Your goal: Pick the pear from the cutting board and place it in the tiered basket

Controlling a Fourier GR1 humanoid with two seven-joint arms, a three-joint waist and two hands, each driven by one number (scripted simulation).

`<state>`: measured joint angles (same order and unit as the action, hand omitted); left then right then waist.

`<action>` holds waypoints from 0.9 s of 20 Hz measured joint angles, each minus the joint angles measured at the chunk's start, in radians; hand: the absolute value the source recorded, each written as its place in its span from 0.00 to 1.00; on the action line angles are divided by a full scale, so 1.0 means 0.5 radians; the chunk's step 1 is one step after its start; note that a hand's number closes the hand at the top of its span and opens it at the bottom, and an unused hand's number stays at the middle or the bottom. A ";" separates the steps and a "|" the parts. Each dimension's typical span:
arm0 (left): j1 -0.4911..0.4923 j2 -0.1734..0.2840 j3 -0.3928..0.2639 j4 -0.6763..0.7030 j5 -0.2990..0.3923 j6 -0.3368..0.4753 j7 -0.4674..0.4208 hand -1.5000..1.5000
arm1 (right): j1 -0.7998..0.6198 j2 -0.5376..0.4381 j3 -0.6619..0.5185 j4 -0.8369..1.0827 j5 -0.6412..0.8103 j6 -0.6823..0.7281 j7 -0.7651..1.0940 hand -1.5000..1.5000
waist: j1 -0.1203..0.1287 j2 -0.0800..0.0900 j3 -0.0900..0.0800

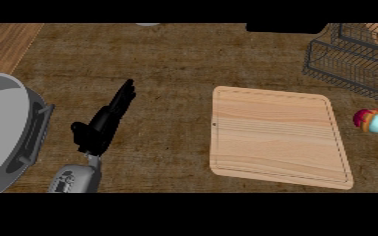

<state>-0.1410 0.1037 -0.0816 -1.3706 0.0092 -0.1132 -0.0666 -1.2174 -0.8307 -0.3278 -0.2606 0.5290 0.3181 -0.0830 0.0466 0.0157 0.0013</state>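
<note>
The wooden cutting board [277, 136] lies flat at the centre right, and nothing rests on it. No pear shows anywhere on the counter. The black wire tiered basket [343, 62] stands at the top right corner, cut off by the view's edge. A tan patch [368, 28] shows behind its upper wires, and I cannot tell what it is. My left hand [100, 127] is at the left centre above the counter, open with straight fingers pointing away, holding nothing. My right hand is out of view.
A large grey round vessel [13, 130] with a dark rim fills the left edge. A small multicoloured object [367, 120] sits at the right edge beside the board. A dark block [284, 27] lies at the top, left of the basket.
</note>
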 measured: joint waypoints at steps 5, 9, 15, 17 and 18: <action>0.011 -0.010 0.002 0.002 -0.010 0.012 -0.005 0.50 | -0.077 0.037 -0.106 0.139 -0.101 0.082 0.195 1.00 | -0.005 0.000 -0.001; 0.035 -0.019 -0.008 0.000 -0.023 0.020 -0.017 0.50 | -0.128 0.028 -0.223 0.264 -0.219 0.189 0.452 0.00 | -0.011 -0.003 -0.001; 0.028 -0.011 0.007 -0.004 -0.014 0.001 -0.020 0.50 | -0.130 -0.023 -0.381 0.262 -0.390 0.163 0.610 0.00 | -0.019 -0.004 0.000; 0.027 -0.018 0.012 0.018 -0.018 0.006 -0.044 0.50 | -0.099 -0.031 -0.407 0.222 -0.411 0.040 0.584 0.00 | -0.019 -0.001 0.000; 0.021 -0.004 0.026 0.020 -0.005 -0.010 -0.042 0.50 | -0.076 -0.043 -0.415 0.200 -0.415 -0.028 0.563 0.00 | -0.021 0.000 0.000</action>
<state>-0.1307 0.1015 -0.0687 -1.3607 0.0069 -0.1181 -0.0877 -1.2556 -0.8523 -0.5351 -0.1607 0.3216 0.3042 0.1983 0.0363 0.0156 0.0012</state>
